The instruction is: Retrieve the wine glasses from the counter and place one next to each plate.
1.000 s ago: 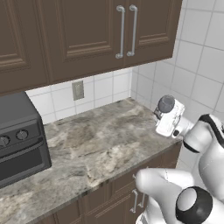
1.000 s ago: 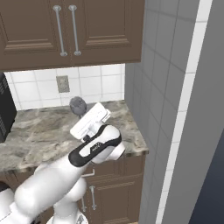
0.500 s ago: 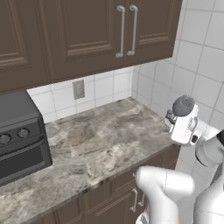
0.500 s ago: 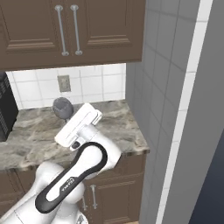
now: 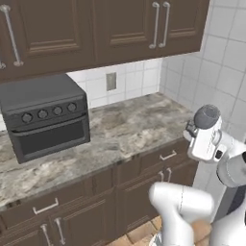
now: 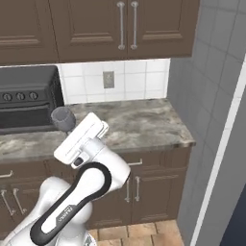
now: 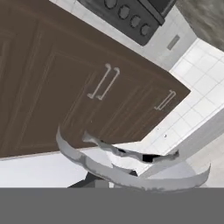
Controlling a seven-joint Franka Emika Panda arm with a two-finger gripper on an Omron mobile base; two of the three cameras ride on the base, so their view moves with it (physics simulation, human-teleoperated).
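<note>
Above the tabletop's front edge, off to the right, the claw is clamped on a wine glass, whose rounded grey bowl shows over the white hand in both base views; the stem is hidden in the grip. In the hand view the glass's rim curves close across the bottom, clear and grey-blue.

My reading is that the step in hand is carrying this glass to a plate. Doing it well likely means keeping the bowl upright, turning slowly, and staying clear of the tiled wall close on the right. A thin stem should not be squeezed harder.

Marbled grey-brown stone tops dark panelled cabinets. A boxy black toaster oven with round knobs stands well apart from the glass.
</note>
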